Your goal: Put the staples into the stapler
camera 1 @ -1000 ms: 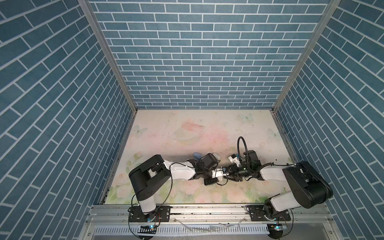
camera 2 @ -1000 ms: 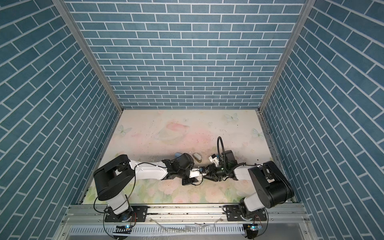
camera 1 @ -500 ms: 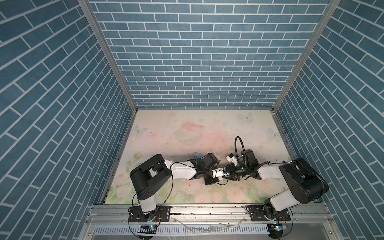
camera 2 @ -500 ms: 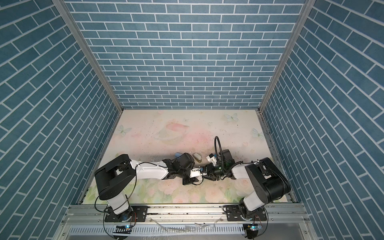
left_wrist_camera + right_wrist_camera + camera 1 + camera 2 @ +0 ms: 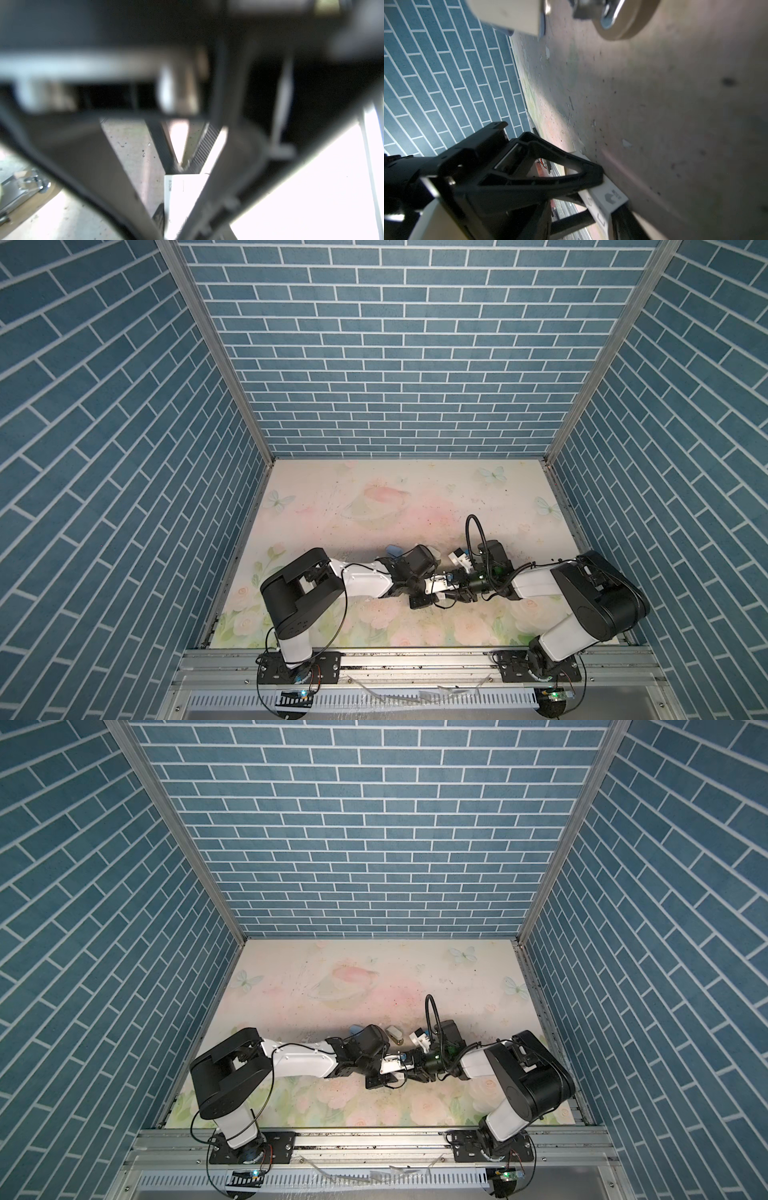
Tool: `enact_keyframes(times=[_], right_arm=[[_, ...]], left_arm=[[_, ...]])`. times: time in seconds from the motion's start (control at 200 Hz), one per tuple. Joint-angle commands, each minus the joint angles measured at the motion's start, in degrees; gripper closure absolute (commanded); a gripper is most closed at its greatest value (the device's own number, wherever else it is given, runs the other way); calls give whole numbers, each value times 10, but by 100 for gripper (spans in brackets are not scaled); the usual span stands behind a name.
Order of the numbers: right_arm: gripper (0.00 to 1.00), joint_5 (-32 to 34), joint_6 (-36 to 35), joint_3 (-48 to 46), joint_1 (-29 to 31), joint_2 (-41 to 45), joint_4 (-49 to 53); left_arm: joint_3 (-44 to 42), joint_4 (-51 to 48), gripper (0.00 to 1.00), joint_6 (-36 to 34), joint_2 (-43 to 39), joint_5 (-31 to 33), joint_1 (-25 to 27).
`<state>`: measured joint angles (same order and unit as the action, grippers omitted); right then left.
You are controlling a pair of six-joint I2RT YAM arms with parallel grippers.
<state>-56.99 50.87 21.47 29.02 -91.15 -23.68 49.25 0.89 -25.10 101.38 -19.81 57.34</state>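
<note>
- Noted left pincer [image 5: 591,187] clamped on white box [image 5: 609,196]; cannot tell right pincer's [image 5: 453,594] grip.
- Found staples [image 5: 204,143] by left wrist: white box at its tips.
- Spotted stapler [image 5: 395,1034] just behind both pincers, partly hidden.

Both arms are stretched out low and nearly level, and they point toward each other, so they meet near the middle. The left arm [image 5: 365,581] reaches to the right from its base with its white forearm almost flat. The right arm [image 5: 534,583] reaches to the left in the same low way. The left gripper [image 5: 436,592] and the right gripper [image 5: 458,588] stand tip to tip, very close. In the left wrist view the dark fingers [image 5: 97,166] of the left gripper come nearly together on a small white box [image 5: 180,197]. For the right gripper, the jaws are partly open.
</note>
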Motion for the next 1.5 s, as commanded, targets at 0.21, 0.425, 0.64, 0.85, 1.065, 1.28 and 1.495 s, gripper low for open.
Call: enact_keyframes(times=[0.21, 0.425, 0.64, 0.85, 1.065, 1.28, 1.495], right_arm=[[51, 19, 4, -3, 8, 1, 3], [49, 44, -16, -2, 8, 15, 51], [49, 54, -30, 0, 8, 19, 74], [49, 56, -37, 5, 8, 26, 90], [48, 58, -39, 5, 8, 26, 90], [46, 64, -40, 4, 7, 26, 94], [46, 65, -44, 5, 7, 19, 94]], left_arm=[[-3, -55, 60, -5, 18, -2, 3], [0, -92, 42, -30, -36, 13, -1], [11, -138, 44, -42, -52, 22, -14], [12, -139, 55, -39, -37, 17, -16], [10, -142, 68, -39, -32, 19, -16], [11, -158, 75, -47, -37, 31, -15], [13, -182, 75, -58, -40, 38, -16]])
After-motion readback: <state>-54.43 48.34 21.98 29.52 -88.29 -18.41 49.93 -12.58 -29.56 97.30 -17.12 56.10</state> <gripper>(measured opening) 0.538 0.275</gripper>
